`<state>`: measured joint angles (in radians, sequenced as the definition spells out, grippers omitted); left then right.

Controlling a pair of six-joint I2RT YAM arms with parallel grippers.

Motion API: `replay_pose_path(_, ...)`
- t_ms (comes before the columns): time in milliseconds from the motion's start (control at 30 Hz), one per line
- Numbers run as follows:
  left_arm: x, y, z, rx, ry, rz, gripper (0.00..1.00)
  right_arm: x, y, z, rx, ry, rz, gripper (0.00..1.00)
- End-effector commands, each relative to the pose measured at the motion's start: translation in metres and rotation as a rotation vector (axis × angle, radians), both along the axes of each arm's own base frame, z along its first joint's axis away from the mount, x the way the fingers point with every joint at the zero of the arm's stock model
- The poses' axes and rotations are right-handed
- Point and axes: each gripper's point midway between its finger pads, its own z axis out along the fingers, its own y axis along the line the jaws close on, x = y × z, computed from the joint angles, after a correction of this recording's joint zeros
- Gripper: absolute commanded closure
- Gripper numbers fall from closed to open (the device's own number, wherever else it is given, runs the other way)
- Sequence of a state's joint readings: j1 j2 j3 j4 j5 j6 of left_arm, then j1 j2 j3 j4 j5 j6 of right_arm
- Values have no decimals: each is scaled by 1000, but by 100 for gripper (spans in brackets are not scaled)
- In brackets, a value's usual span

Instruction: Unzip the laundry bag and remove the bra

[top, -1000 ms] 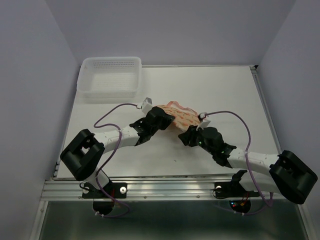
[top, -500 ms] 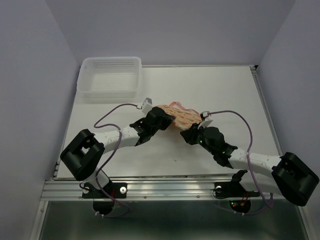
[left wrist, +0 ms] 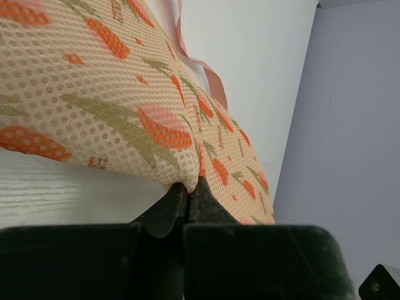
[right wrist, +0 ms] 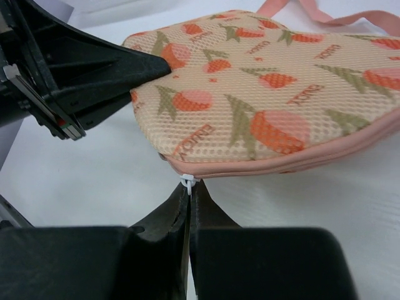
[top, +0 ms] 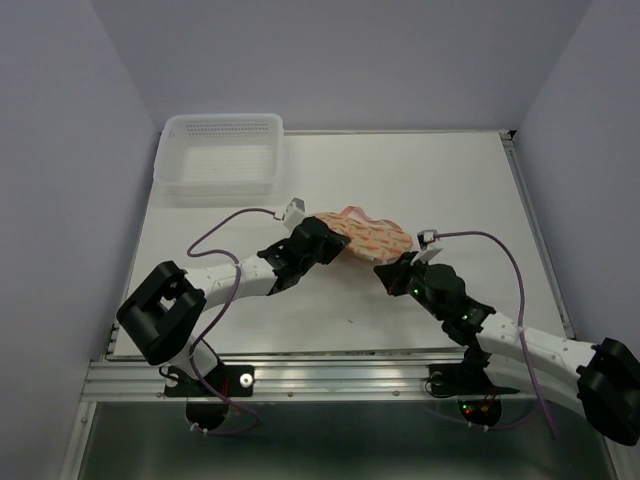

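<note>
The laundry bag (top: 368,234) is held above the white table (top: 460,180), and the perforated basket (top: 220,152) sits well apart behind it to the left. The left gripper (left wrist: 189,186) pinches the bag's mesh at its left lobe. The right gripper (right wrist: 189,189) is pressed together on the white zipper pull (right wrist: 189,180) at the bag's pink-trimmed near edge (its print seems to read "ENJOY").

laundry bag (top: 370,233) held above table (top: 450,180), centre frame. basket (top: 220,155) on table at upper left, well apart from the bag. left gripper (top: 333,243) touching bag's left end. right gripper (top: 386,268) at bag's lower edge, on the zip pull (right wrist: 189,180). strap loop (top: 352,210) lies along bag's upper edge.
</note>
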<state>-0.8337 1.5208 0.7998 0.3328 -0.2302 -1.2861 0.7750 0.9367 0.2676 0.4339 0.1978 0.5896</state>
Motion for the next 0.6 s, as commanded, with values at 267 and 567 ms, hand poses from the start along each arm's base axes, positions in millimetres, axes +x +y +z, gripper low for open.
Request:
replay_pose_path(267,17,83,-31,184,-57,32,100,-26,-44,-28,-103,109,-94,99)
replay_pose_path(567,49,102,-17,319,-149,-83,100,-44,11,-32,-183,167,251,99)
